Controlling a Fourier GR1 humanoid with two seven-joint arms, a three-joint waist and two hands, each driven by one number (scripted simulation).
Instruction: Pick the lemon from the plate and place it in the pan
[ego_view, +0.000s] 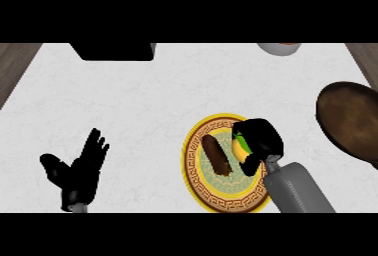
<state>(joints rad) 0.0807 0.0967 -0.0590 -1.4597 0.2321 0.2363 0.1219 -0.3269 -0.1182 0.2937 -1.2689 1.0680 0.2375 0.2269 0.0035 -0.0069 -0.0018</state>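
White marbled desk (148, 100) with wood showing at the side edges, seen from above. The right hand (260, 137) sits over the right side of the plate (193, 172), fingers and thumb curled round the lemon (240, 145). Only a yellow-green sliver peeks out on the hand's left side, so I can't tell which way its long axis runs. I also can't tell whether it's lifted off the plate or sitting on it.

Just left of the hand a long brown thing (217, 154) lies on the plate (no idea what it is, sausage maybe), close to the lemon but apart from it.

What matters for the next move, I'd say: the pan (353, 120) is right of the hand and slightly up the frame, near but clear of the plate, so it's a short carry rightward.

The left hand (77, 167) rests open at lower left, well away.
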